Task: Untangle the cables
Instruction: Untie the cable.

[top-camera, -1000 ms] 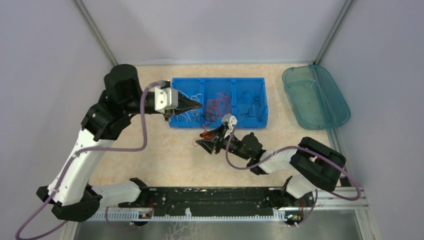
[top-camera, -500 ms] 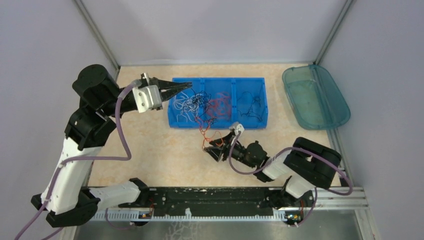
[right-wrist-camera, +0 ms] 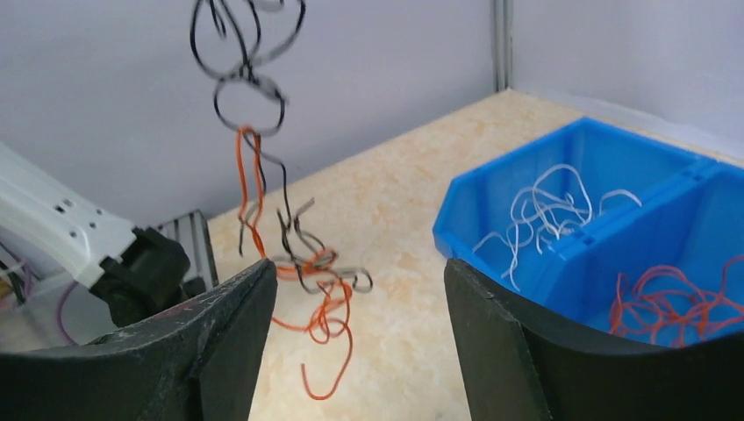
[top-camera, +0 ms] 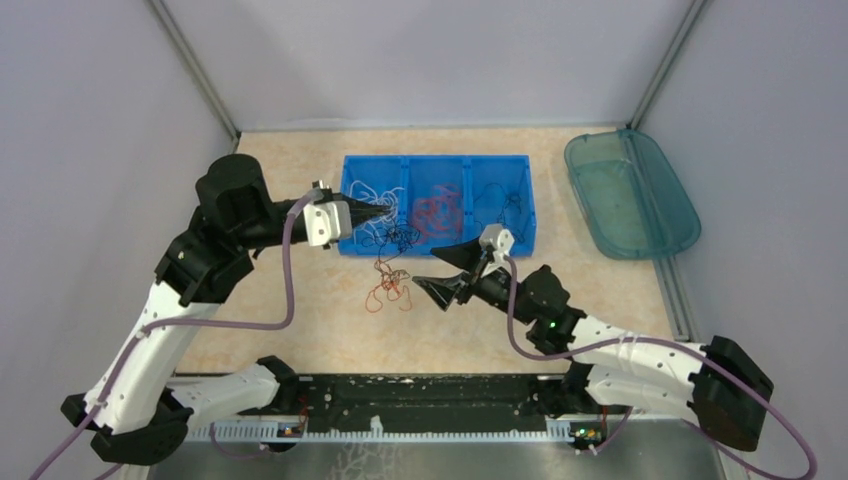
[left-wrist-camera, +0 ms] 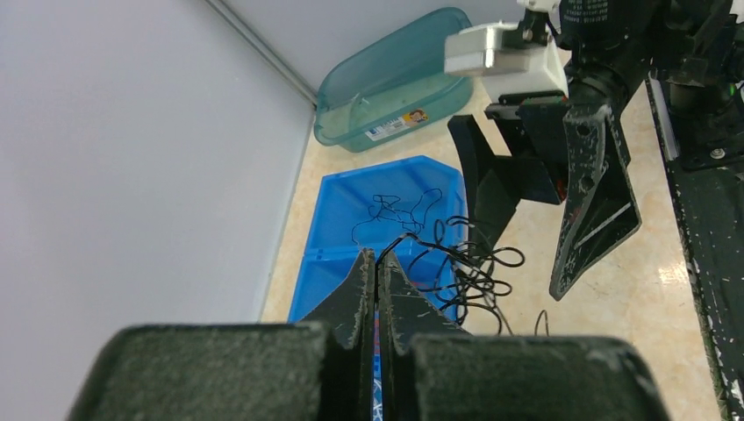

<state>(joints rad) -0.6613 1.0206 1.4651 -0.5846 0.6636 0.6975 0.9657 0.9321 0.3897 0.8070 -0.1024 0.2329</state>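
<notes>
My left gripper (top-camera: 386, 212) is shut on a black wire (left-wrist-camera: 412, 239) at the top of a tangle of black and red-orange cables (top-camera: 392, 272). The tangle hangs down from it in front of the blue bin (top-camera: 520, 165), with red-orange loops (right-wrist-camera: 329, 303) lowest, well above the table. My right gripper (top-camera: 446, 273) is wide open and empty, just right of the tangle and apart from it. In the right wrist view the tangle (right-wrist-camera: 294, 250) dangles ahead of the left finger (right-wrist-camera: 230, 326). The bin's three compartments hold white wires (top-camera: 372, 215), red-orange wires (top-camera: 437, 210) and black wires (top-camera: 500, 207).
A teal plastic tray (top-camera: 632, 230) lies at the far right by the wall. Grey walls close in the table on the left, back and right. A black rail (top-camera: 420, 400) runs along the near edge between the arm bases.
My right gripper has opened, let go of the tangle and drawn up and to the right. My left gripper has swung down and right, carrying the tangle to the bin's front.
</notes>
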